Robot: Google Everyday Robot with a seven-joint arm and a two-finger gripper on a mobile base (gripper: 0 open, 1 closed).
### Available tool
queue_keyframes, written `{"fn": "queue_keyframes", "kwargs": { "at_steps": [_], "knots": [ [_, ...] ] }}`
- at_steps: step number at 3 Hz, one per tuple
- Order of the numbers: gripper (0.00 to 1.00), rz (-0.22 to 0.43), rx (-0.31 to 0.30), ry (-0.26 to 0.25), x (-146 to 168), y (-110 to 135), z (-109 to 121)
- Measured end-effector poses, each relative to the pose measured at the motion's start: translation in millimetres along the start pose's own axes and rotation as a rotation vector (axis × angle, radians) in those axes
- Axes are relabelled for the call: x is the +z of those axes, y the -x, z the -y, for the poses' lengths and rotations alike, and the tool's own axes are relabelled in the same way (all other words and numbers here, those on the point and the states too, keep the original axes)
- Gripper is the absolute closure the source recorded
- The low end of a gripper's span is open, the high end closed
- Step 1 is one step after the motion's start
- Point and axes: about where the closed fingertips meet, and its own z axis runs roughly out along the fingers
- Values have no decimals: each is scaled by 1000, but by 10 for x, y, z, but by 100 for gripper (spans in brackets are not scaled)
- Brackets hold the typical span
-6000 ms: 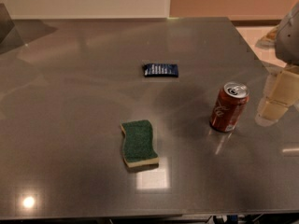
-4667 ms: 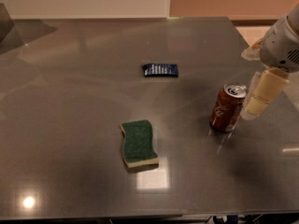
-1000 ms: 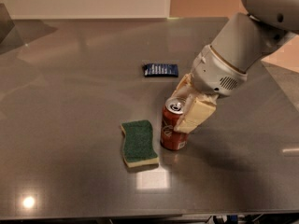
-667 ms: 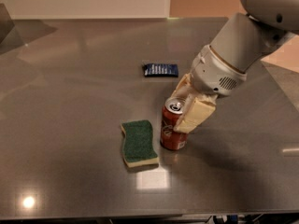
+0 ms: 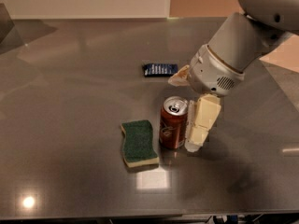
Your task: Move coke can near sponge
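Note:
The red coke can (image 5: 173, 125) stands upright on the grey metal table (image 5: 70, 101), just right of the sponge (image 5: 138, 143), with a narrow gap between them. The sponge lies flat, green side up. My gripper (image 5: 186, 112) is at the can, open. One pale finger (image 5: 202, 120) hangs down close along the can's right side. The other finger (image 5: 179, 76) shows behind and above the can. The can rests on the table.
A flat dark blue packet (image 5: 160, 69) lies further back, behind the can. The arm's large grey body (image 5: 233, 50) comes in from the upper right. The table's front edge runs along the bottom of the view.
Since six seconds ago the can has been carried from the table's right side to beside the sponge. In the last second the near finger has eased off the can's right side.

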Motion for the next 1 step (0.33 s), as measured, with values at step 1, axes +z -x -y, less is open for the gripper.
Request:
{"fn": "queue_keyframes", "kwargs": {
  "at_steps": [1],
  "knots": [
    [0,0,0,0,0,0,0]
  ]
}}
